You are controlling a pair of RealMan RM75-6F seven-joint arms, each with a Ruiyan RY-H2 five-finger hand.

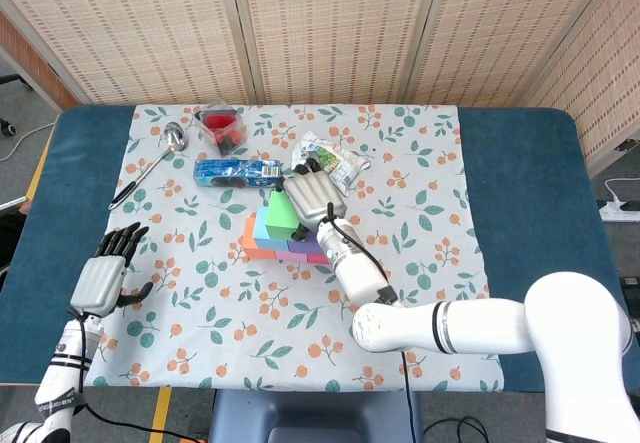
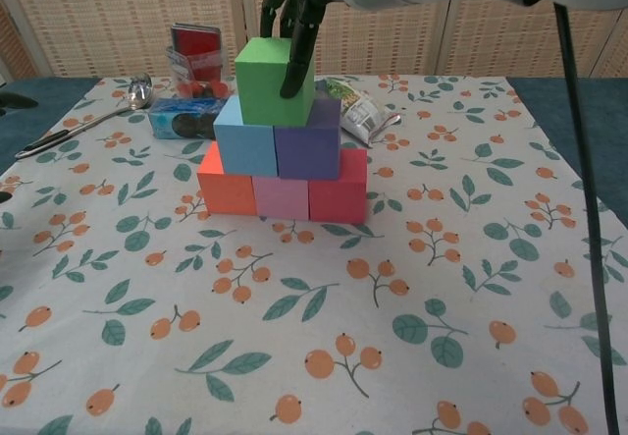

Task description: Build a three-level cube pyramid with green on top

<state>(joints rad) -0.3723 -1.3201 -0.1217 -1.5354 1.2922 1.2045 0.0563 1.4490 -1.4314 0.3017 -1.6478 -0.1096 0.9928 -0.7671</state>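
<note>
Green caps the stack: the green cube (image 2: 275, 81) sits on top of a light blue cube (image 2: 246, 141) and a purple cube (image 2: 308, 144), which rest side by side on a bottom row of an orange cube (image 2: 227, 183), a pink cube (image 2: 282, 198) and a red cube (image 2: 339, 190). The pyramid stands on the floral cloth (image 2: 471, 258) covering the blue tabletop (image 1: 520, 183).

The right hand (image 2: 296, 13) reaches down from above, fingers (image 2: 293, 67) curled over the green cube's right face and back edge, clasping it. From the head view the hand's back hides most of the contact, so how firm the hold is cannot be judged.

The left hand (image 1: 105, 271) hangs near the cloth's left edge, well apart from the cubes, fingers spread and holding nothing.

Behind the pyramid lie a blue cookie packet (image 1: 236, 171), a crumpled snack bag (image 1: 332, 156) and a clear box with red contents (image 1: 220, 128). A metal spoon (image 1: 155, 158) lies at the far left of the cloth.
</note>
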